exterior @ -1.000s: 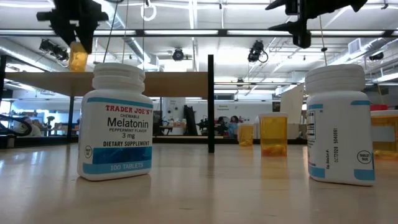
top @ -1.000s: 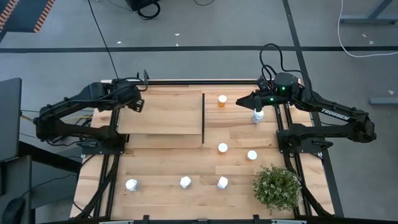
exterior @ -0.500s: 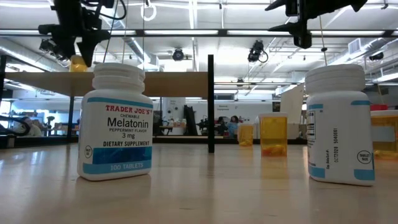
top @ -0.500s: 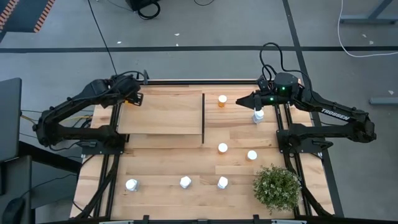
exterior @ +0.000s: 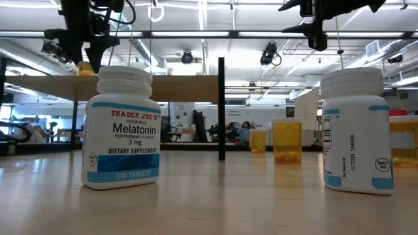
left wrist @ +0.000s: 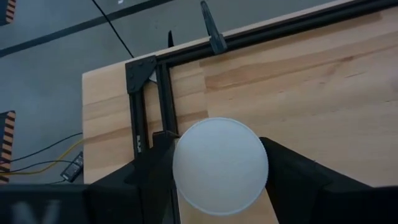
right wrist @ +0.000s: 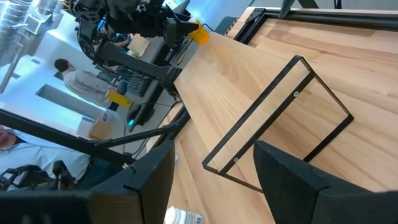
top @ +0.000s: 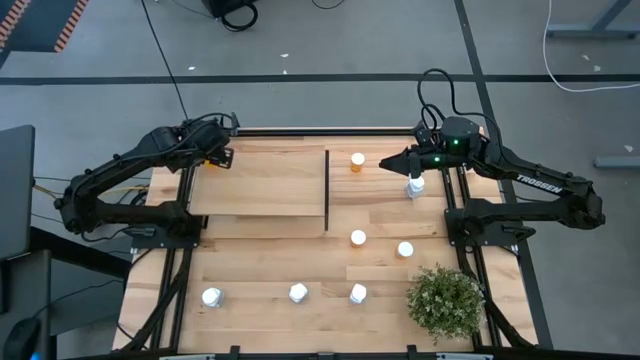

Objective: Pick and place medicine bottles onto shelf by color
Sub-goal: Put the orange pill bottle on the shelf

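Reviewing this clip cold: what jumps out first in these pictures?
The left gripper holds an orange bottle by its white cap above the far left corner of the raised wooden shelf. Across the table, the right gripper hovers over a white bottle right of the shelf's black divider. Nearer, a bushy green plant fills the right corner, with more white-capped bottles scattered beside it.
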You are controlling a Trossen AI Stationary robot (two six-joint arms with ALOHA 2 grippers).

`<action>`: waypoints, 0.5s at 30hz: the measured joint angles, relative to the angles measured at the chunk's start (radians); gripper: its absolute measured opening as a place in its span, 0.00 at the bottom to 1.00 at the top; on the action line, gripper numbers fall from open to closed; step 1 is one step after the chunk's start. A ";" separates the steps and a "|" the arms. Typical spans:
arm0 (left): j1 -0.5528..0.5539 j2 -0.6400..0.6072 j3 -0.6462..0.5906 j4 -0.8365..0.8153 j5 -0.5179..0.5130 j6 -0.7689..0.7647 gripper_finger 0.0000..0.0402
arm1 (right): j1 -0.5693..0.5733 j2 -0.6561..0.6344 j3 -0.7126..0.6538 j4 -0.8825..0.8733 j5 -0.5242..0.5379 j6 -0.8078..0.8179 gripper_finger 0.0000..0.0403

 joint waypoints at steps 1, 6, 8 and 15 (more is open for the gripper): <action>0.000 0.000 0.000 0.002 0.000 0.000 0.56 | 0.000 0.000 0.000 0.000 0.000 -0.003 0.56; 0.000 0.001 0.000 -0.014 0.000 -0.011 0.57 | 0.000 0.000 0.000 0.000 0.000 -0.016 0.56; 0.000 0.001 0.000 -0.025 0.000 -0.034 0.57 | 0.000 0.000 0.000 0.000 0.000 -0.021 0.56; 0.000 0.001 0.000 -0.030 0.002 -0.085 0.56 | 0.000 0.000 0.000 0.000 0.000 -0.030 0.56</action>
